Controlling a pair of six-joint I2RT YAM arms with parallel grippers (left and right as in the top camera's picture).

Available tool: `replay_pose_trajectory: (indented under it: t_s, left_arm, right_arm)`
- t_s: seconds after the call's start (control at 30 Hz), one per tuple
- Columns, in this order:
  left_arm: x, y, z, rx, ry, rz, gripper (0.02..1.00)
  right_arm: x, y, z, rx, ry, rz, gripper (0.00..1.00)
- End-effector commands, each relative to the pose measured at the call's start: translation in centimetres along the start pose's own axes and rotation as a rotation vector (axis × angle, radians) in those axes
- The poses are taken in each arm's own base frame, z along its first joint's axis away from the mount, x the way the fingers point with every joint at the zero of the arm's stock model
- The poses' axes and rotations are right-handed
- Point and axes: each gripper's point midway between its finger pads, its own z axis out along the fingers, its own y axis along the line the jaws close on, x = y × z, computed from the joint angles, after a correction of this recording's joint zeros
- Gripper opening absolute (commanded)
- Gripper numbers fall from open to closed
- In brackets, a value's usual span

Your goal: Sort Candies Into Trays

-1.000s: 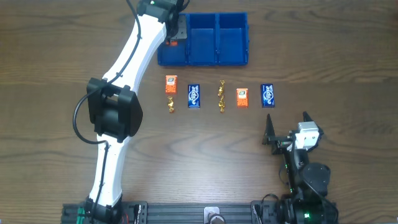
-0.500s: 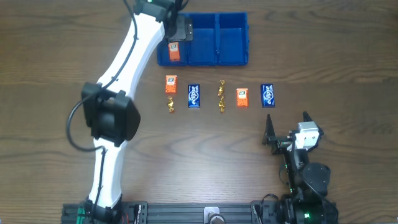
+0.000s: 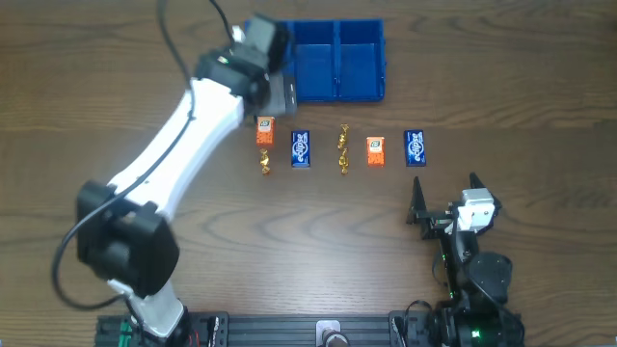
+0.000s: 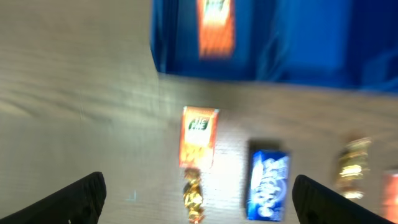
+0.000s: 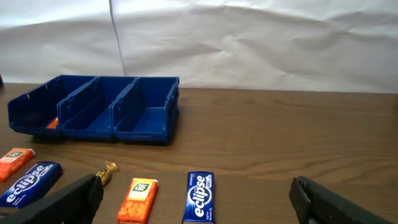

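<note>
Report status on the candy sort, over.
Left tool open, empty, near tray. Right tool open, parked. One orange pack in tray; seven candies on table. Nothing blocking.

In the top view the white left arm covers the left compartment of the blue plastic three-compartment tray near the far edge of the surface, so what lies inside is hidden there. The left wrist view is blurred. In it the flat orange box in the tray is cut by the picture's edge, its print is not readable, and the gold-wrapped candy is a smear. In the right wrist view the tray's wall hides most of that box. A second orange box and a blue gum pack are cut by the edge.
</note>
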Motion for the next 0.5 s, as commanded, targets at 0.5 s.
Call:
replay_pose_trajectory:
  t_s: [0.5]
  left_arm:
    - [4.4, 0.3, 10.5, -0.003, 0.183, -0.017, 0.893]
  right_arm:
    - [0.2, 0.0, 0.0, -0.001, 0.006, -0.015, 0.998]
